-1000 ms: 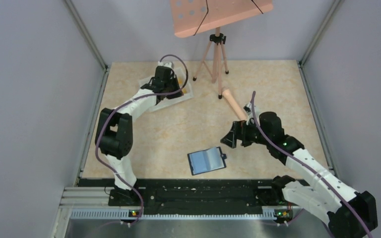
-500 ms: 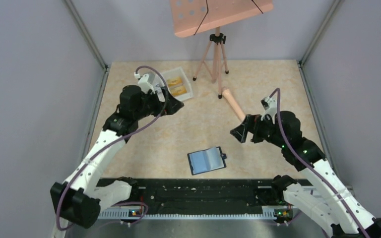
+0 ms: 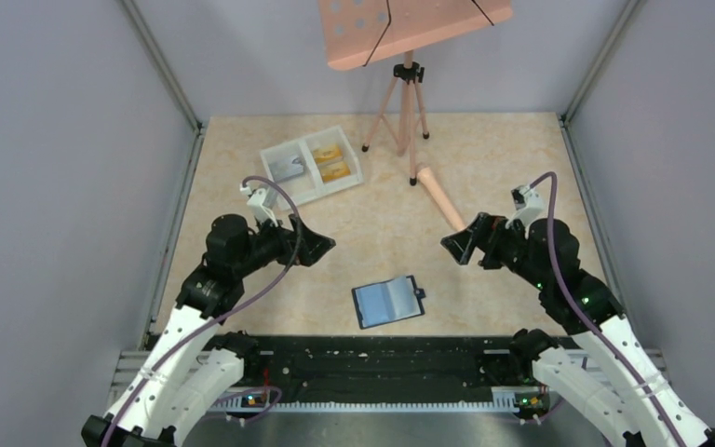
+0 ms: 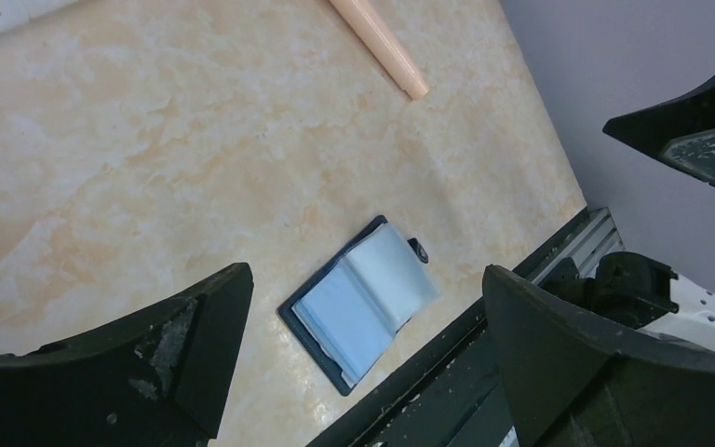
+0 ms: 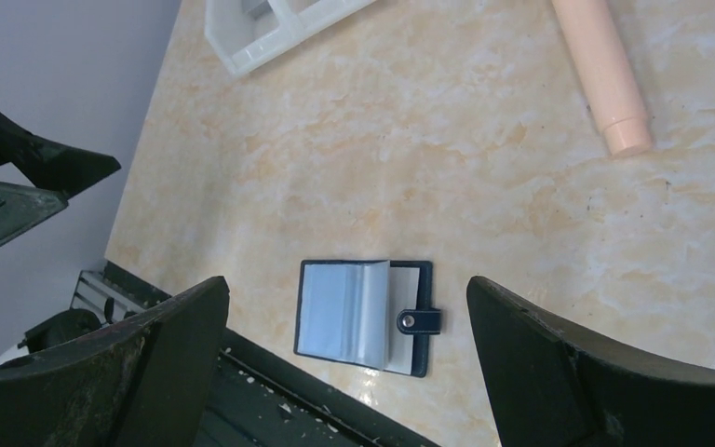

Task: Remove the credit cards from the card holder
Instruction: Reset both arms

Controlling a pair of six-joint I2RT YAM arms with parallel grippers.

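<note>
The blue card holder (image 3: 389, 301) lies open near the table's front edge, pale sleeves up and black tab to the right. It also shows in both wrist views, as the card holder (image 4: 363, 298) and the card holder (image 5: 363, 317). Yellow-orange credit cards (image 3: 332, 163) lie in the right compartment of a white tray (image 3: 309, 149). A grey card (image 3: 286, 168) lies in its left compartment. My left gripper (image 3: 321, 247) (image 4: 365, 275) hovers open and empty left of the holder. My right gripper (image 3: 449, 251) (image 5: 346, 279) hovers open and empty to its right.
A pink cylinder (image 3: 438, 197) (image 5: 605, 74) (image 4: 377, 47) lies on the table right of centre. A tripod (image 3: 408, 102) carrying a pink board (image 3: 410, 28) stands at the back. Grey walls close in both sides. A black rail (image 3: 382, 358) runs along the front edge.
My left arm has pulled back from the white tray toward the front, and its gripper has opened. The tray and its cards are now uncovered. My right arm has drifted slightly right.
</note>
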